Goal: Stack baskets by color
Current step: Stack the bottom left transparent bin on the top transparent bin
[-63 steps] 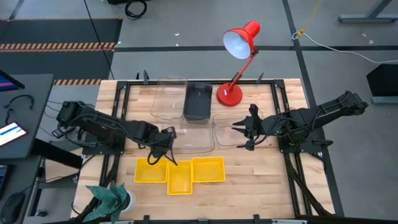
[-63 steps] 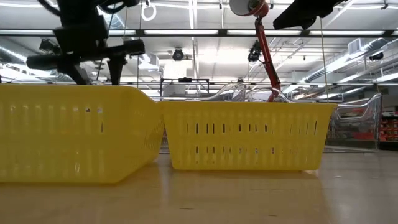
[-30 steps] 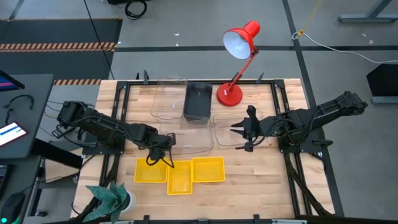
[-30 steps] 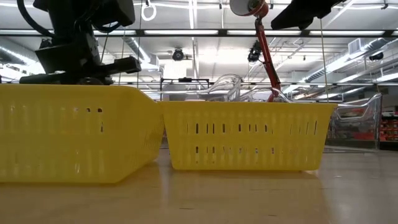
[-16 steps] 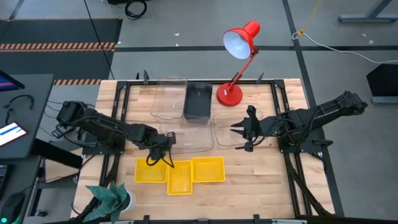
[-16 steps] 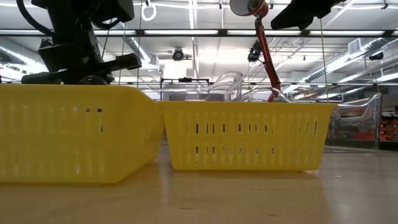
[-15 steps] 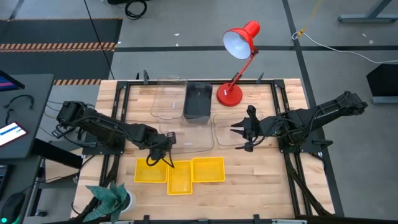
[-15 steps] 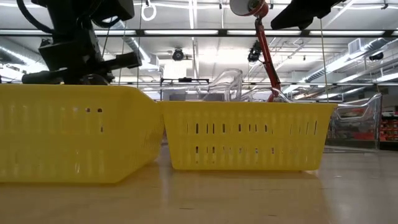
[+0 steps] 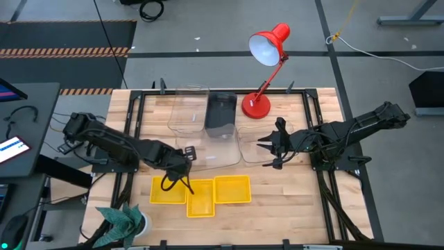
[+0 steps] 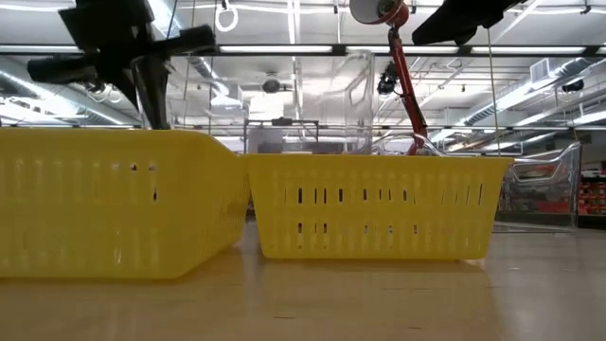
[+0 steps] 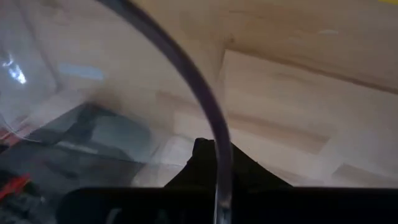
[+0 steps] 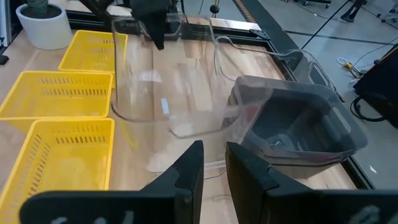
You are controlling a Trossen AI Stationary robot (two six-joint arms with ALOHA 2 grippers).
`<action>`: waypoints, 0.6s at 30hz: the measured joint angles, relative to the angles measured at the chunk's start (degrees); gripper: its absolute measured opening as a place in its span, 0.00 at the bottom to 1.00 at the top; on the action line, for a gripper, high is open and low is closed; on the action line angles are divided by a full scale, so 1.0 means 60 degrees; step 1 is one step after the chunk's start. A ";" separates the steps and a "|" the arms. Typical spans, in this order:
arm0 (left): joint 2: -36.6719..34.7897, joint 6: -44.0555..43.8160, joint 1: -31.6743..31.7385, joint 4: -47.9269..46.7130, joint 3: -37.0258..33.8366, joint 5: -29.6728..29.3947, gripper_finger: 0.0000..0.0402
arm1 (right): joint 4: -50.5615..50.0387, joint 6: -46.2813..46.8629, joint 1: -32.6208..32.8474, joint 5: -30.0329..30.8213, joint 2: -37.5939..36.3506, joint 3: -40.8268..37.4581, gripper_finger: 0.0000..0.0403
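The table (image 9: 291,208) is pale wood with visible plank seams and a soft sheen. At its 6 o'clock side the yellow baskets (image 9: 232,189) are opaque plastic with slotted walls, slightly glossy. The clear basket (image 12: 163,93) near the centre is smooth transparent plastic that catches reflections. The dark grey basket (image 12: 292,121) towards 12 o'clock is smoky, half-transparent plastic. The red desk lamp (image 9: 267,47) has a glossy painted shade. The black frame (image 9: 139,104) looks matt metal.
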 joint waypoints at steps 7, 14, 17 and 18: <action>-0.0004 -0.0653 -0.0392 -0.1075 0.0867 -0.0825 0.01 | 0.0000 0.0006 0.0000 0.0000 0.0000 0.0000 0.18; -0.0007 -0.1179 -0.0546 -0.1917 0.1361 -0.1713 0.01 | -0.0009 0.0146 0.0000 0.0000 0.0000 0.0000 0.18; -0.0007 -0.1266 -0.0572 -0.2268 0.1481 -0.1944 0.01 | -0.0018 0.0146 0.0000 0.0000 0.0000 0.0000 0.18; -0.0018 -0.1380 -0.0568 -0.2319 0.1499 -0.1965 0.01 | -0.0018 0.0146 0.0000 0.0000 0.0000 0.0000 0.18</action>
